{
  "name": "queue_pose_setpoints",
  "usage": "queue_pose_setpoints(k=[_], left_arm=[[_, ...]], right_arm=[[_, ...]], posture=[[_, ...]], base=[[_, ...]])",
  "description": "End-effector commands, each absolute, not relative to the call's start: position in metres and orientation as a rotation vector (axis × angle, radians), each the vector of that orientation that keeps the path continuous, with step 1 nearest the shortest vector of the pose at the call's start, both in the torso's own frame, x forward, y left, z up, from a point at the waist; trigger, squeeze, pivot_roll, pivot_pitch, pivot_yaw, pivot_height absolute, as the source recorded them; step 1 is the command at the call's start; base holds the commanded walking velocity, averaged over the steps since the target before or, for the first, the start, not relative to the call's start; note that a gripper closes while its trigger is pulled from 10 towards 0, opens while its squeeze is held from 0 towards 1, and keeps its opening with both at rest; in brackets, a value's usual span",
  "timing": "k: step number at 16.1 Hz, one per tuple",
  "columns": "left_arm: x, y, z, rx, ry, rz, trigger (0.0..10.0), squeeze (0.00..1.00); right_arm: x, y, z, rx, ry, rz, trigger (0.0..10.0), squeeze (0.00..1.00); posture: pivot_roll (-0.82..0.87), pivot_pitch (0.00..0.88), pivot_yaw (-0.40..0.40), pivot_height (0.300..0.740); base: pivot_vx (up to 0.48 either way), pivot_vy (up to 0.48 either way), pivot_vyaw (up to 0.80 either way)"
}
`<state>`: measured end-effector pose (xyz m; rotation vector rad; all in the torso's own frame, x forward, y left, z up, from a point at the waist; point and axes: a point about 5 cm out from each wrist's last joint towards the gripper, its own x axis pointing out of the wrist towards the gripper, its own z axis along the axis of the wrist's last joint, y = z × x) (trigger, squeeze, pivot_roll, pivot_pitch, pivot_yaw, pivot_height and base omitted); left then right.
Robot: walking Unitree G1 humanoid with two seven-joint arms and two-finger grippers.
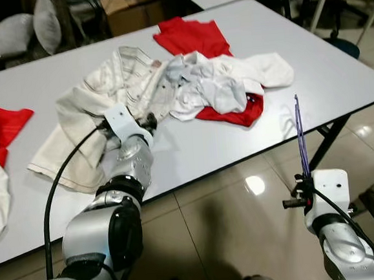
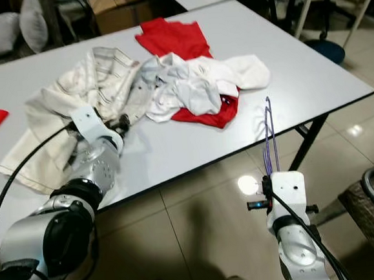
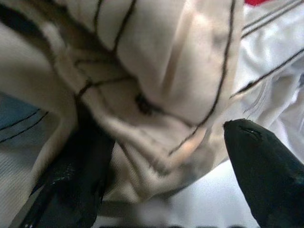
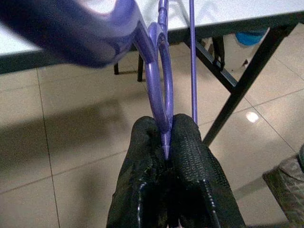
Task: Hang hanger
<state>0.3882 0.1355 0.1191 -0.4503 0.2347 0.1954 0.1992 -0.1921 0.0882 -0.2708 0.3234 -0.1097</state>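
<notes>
A purple hanger [image 1: 300, 134] stands upright off the table's front right edge, over the floor. My right gripper [image 1: 303, 194] is shut on its lower end, and the right wrist view shows the fingertips [image 4: 185, 137] pinched on the purple plastic [image 4: 161, 61]. My left gripper [image 1: 148, 123] lies on a cream jacket on the white table [image 1: 324, 71]. In the left wrist view its fingers [image 3: 266, 166] stand open, with a fold of the cream jacket [image 3: 166, 85] between them.
A heap of white shirts [image 1: 214, 79] lies on red garments [image 1: 192, 36] right of the jacket. More red cloth [image 1: 1, 125] sits at the table's left end. Black table legs [image 1: 329, 138] stand near the hanger. Grey cushions [image 1: 29, 29] and a box lie beyond the table.
</notes>
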Motion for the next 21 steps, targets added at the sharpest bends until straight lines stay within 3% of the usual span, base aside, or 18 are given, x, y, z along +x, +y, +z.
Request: queue_pose_setpoints(k=[1,4,11,12,13,14,19,20,21], left_arm=[[0.392,0.139,0.128,-0.491,0.192,0.209,10.0,0.0],[0.391,0.134,0.131,-0.535,0.13,0.167,10.0,0.0],[0.386,0.151,0.141,-0.599,-0.093,0.28,10.0,0.0],[0.385,0.151,0.143,-0.592,-0.107,0.284,8.3,0.0],[0.385,0.152,0.145,-0.555,-0.129,0.286,3.4,0.0],[0.384,0.152,0.147,-0.506,-0.151,0.286,0.0,0.0],[0.381,0.151,0.144,-0.591,-0.159,0.301,0.0,0.0],[0.38,0.151,0.141,-0.606,-0.149,0.303,2.4,0.0],[0.38,0.151,0.137,-0.624,-0.119,0.303,1.0,0.0]], right_arm=[[0.196,-0.192,0.085,-0.276,0.356,-0.102,10.0,0.0],[0.194,-0.193,0.085,-0.278,0.362,-0.112,10.0,0.0],[0.198,-0.189,0.085,-0.285,0.358,-0.085,10.0,0.0],[0.199,-0.189,0.085,-0.286,0.358,-0.084,10.0,0.0],[0.2,-0.188,0.085,-0.287,0.357,-0.083,10.0,0.0],[0.201,-0.188,0.085,-0.288,0.355,-0.08,10.0,0.0],[0.205,-0.186,0.084,-0.278,0.352,-0.083,10.0,0.0],[0.206,-0.186,0.084,-0.276,0.351,-0.085,10.0,0.0],[0.207,-0.186,0.083,-0.275,0.351,-0.087,10.0,0.0]], posture=[[-0.24,0.162,0.114,0.74],[-0.24,0.155,0.122,0.74],[-0.23,0.129,0.101,0.74],[-0.23,0.126,0.099,0.74],[-0.23,0.126,0.099,0.74],[-0.22,0.123,0.098,0.74],[-0.2,0.116,0.107,0.74],[-0.19,0.116,0.107,0.74],[-0.2,0.118,0.105,0.74]], base=[[0.0,0.0,0.0],[0.0,0.0,0.0],[0.0,0.0,0.0],[0.0,0.0,0.0],[0.0,0.0,0.0],[0.0,0.0,0.0],[0.0,0.0,0.0],[0.0,0.0,0.0],[0.0,0.0,0.0]])
